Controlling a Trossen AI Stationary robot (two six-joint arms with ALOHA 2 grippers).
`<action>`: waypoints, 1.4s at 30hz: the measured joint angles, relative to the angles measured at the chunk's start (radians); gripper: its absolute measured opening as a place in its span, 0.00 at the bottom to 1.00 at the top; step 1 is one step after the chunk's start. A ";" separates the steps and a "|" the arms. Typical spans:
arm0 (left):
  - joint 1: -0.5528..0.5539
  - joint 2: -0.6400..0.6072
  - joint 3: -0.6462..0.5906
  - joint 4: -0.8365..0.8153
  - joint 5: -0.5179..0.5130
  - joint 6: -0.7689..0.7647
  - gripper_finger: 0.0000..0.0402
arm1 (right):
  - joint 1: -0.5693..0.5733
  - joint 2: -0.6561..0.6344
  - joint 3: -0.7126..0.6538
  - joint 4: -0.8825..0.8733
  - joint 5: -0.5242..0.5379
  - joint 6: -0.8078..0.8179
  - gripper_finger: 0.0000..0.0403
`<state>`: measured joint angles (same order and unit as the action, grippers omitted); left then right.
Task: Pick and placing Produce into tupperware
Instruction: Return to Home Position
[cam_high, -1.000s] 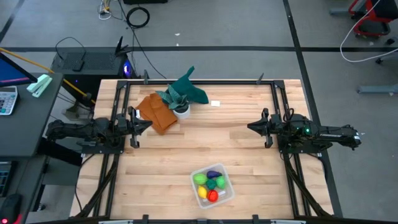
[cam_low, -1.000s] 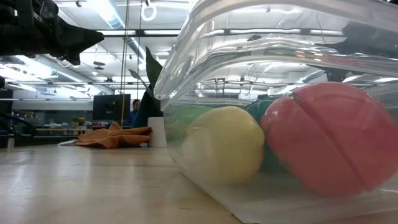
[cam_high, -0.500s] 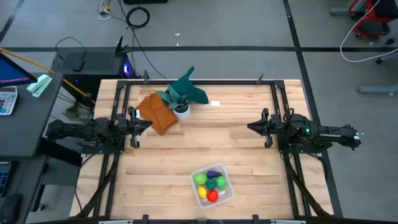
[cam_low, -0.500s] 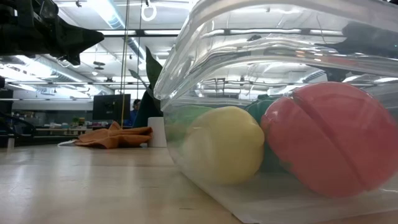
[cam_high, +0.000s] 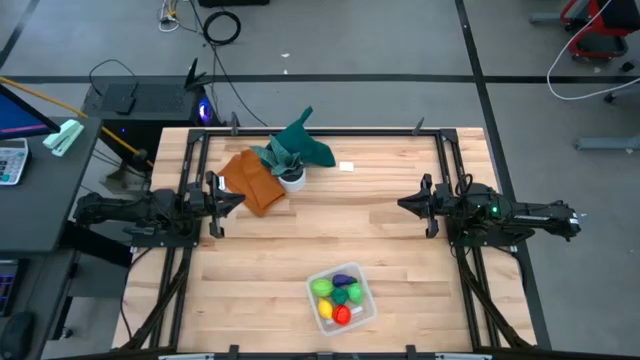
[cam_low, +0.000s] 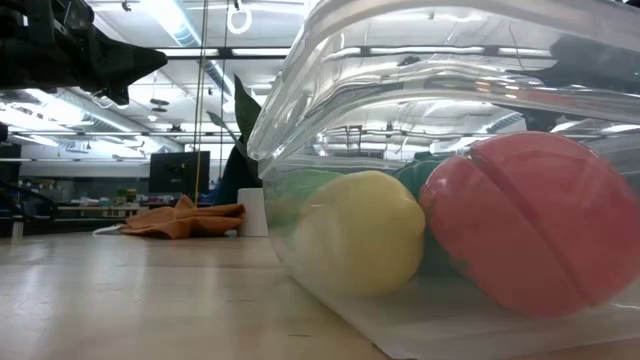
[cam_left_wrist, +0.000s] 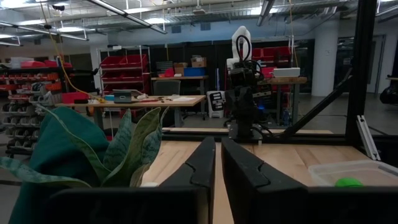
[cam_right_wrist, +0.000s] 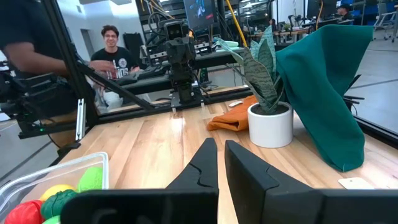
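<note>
The clear tupperware (cam_high: 364, 306) stands near the table's front edge, about midway between my arms. The produce lies inside it: a yellow piece (cam_high: 325, 307), green pieces (cam_high: 321, 288), a red one (cam_high: 342, 315) and a purple one (cam_high: 346, 279). In the low view its wall (cam_low: 420, 90) fills the right half, with the yellow piece (cam_low: 360, 235) and the red piece (cam_low: 540, 225) behind it. My left gripper (cam_high: 240, 200) hangs slightly open at the table's left side, pointing right. My right gripper (cam_high: 402, 205) hangs shut at the right side, pointing left. Neither holds anything.
A white pot with a leafy plant (cam_high: 291, 178) stands at the far middle, with a teal cloth (cam_high: 305, 140) behind it and an orange-brown cloth (cam_high: 252, 180) to its left. A small white card (cam_high: 347, 166) lies nearby. People (cam_right_wrist: 112, 46) show beyond the table's left side.
</note>
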<state>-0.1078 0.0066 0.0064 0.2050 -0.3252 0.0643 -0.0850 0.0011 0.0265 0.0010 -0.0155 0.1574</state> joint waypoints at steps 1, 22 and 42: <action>0.000 0.000 0.000 0.000 0.000 0.000 0.09 | 0.000 0.000 0.000 0.000 0.000 0.000 0.00; 0.000 0.000 0.000 0.000 0.000 0.000 0.09 | 0.000 0.000 0.000 0.000 0.000 0.000 0.00; 0.000 0.000 0.000 0.000 0.000 0.000 0.09 | 0.000 0.000 0.000 0.000 0.000 0.000 0.00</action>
<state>-0.1078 0.0064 0.0064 0.2050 -0.3252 0.0639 -0.0851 0.0012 0.0265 0.0012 -0.0158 0.1574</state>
